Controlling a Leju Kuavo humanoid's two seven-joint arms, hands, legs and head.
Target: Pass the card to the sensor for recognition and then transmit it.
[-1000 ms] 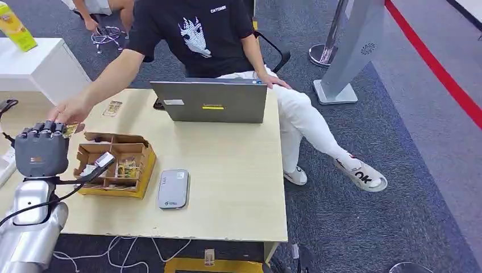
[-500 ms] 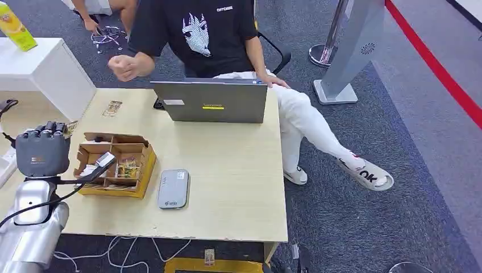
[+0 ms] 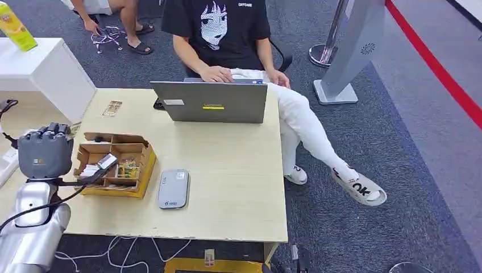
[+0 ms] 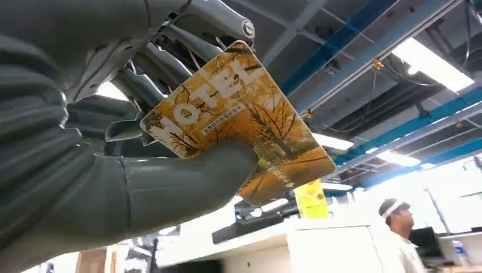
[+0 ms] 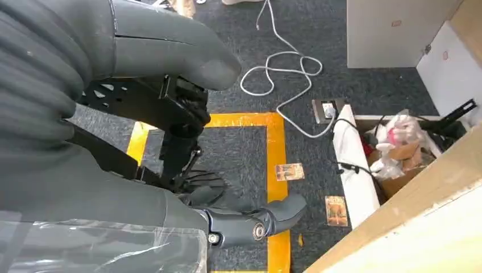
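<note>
At the near left edge of the table (image 3: 227, 170), the robot's left hand (image 3: 44, 152) is raised, its fingers (image 4: 170, 62) and thumb gripping an orange hotel card (image 4: 244, 122). A second ago a seated person's arm reached across to this hand; that arm is now back at the laptop (image 3: 209, 101). The handover looks complete, so carrying the card to the grey sensor (image 3: 173, 189) likely comes next. The right hand (image 5: 187, 108) hangs over the floor, holding nothing, fingers loosely apart.
</note>
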